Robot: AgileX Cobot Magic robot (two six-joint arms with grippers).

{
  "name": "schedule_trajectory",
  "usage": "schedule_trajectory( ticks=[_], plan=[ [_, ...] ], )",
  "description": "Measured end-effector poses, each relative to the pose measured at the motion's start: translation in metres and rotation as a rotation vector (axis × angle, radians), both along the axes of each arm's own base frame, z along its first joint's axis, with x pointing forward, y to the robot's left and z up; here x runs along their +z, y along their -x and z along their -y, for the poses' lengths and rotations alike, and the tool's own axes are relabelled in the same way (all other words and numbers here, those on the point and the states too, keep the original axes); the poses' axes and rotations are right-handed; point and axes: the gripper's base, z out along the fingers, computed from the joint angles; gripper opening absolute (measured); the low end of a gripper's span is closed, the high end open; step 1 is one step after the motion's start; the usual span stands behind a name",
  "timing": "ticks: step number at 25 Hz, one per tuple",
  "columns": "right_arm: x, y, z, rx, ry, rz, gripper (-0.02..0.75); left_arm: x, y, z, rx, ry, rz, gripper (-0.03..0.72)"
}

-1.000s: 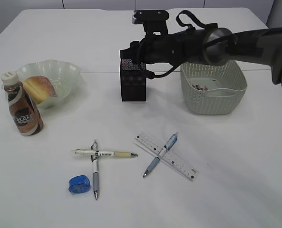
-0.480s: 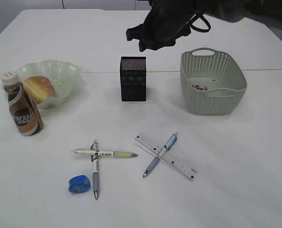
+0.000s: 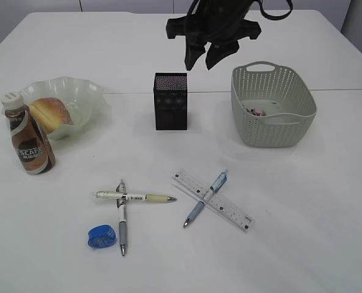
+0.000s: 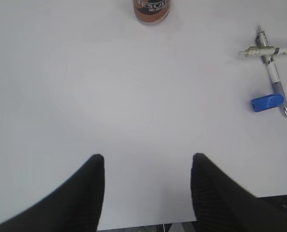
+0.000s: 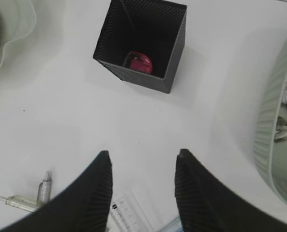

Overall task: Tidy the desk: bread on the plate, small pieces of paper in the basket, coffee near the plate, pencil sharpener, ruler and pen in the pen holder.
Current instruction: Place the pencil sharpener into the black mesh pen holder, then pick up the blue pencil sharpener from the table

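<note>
My right gripper [image 3: 201, 63] hangs open and empty above and behind the black pen holder [image 3: 170, 101]. In the right wrist view the pen holder [image 5: 168, 48] has a small red thing [image 5: 139, 61] on its bottom. A ruler [image 3: 212, 199] lies under a blue pen [image 3: 205, 198]. Two more pens [image 3: 135, 197] lie crossed beside a blue pencil sharpener [image 3: 101, 236]. Bread [image 3: 49, 112] sits on the green plate [image 3: 83, 91], with the coffee bottle [image 3: 28, 139] next to it. Paper scraps [image 3: 256, 112] lie in the basket [image 3: 275, 125]. My left gripper [image 4: 148, 157] is open over bare table.
The left wrist view shows the coffee bottle [image 4: 152, 8] at the top, the crossed pens [image 4: 269, 50] and the sharpener [image 4: 267, 102] at the right, and the table's front edge just below the fingers. The basket's wall [image 5: 271, 135] stands close on the right gripper's right.
My right arm has lifted from the pen holder's mouth and swung up and back, so its gripper now points down. The left gripper has not moved.
</note>
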Motion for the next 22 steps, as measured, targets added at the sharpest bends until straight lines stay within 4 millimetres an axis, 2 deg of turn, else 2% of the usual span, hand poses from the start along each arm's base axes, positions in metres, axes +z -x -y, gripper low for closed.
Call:
schedule_trajectory(
  ticks=[5, 10, 14, 19, 22],
  plan=[
    [0.008, 0.008, -0.009, 0.037, -0.074, -0.016, 0.317, -0.001, 0.003, 0.000, 0.001, -0.004, -0.034, 0.416],
    [0.029, 0.030, -0.030, 0.111, -0.085, 0.013, 0.317, -0.003, 0.007, -0.001, 0.003, -0.008, -0.081, 0.416],
    [0.023, 0.047, -0.046, 0.171, -0.064, -0.021, 0.317, -0.004, 0.007, 0.000, -0.004, 0.003, -0.087, 0.416],
    [0.006, 0.058, -0.045, 0.183, -0.027, -0.091, 0.317, -0.010, -0.001, 0.006, -0.061, 0.025, -0.128, 0.416],
    [0.003, 0.062, -0.040, 0.180, 0.011, -0.099, 0.317, -0.017, -0.009, 0.010, -0.134, 0.023, -0.168, 0.416]
  ],
)
